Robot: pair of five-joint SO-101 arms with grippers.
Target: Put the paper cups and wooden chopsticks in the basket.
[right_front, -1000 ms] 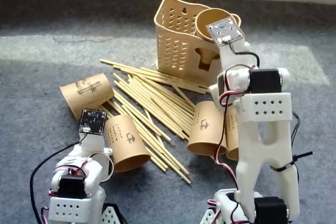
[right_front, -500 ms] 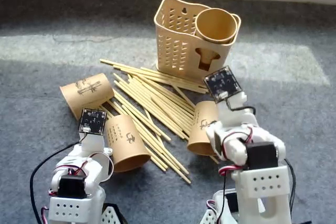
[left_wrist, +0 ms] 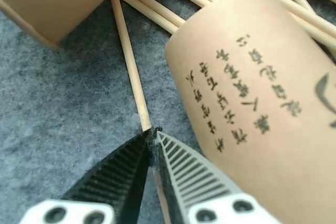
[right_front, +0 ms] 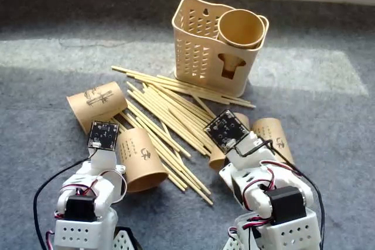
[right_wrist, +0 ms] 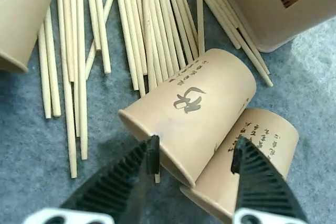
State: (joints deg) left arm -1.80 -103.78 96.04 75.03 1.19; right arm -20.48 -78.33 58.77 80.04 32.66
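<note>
Straddling the open end of a tan paper cup lying on its side (right_wrist: 194, 103), your right pincer (right_wrist: 195, 153) is spread wide, released and holding nothing; you cannot tell whether its fingers touch the cup. A second lying cup (right_wrist: 252, 150) rests against that one, on the side away from the sticks. Your left pincer (left_wrist: 155, 132) is clenched, tips together, over a pale wooden chopstick (left_wrist: 128, 61) on the grey carpeted counter (left_wrist: 52, 119); you cannot tell whether it pinches the stick. A third lying cup (left_wrist: 262, 103) sits just beside that pincer. Count five cups: those three, a fourth lying cup (right_front: 96, 103) at the left edge of the sticks in the high view, and an upright cup (right_front: 240, 27) inside the beige perforated plastic basket (right_front: 202, 45). The loose pile of chopsticks (right_front: 170, 115) lies between the cups, in front of the basket, too overlapped to count.
</note>
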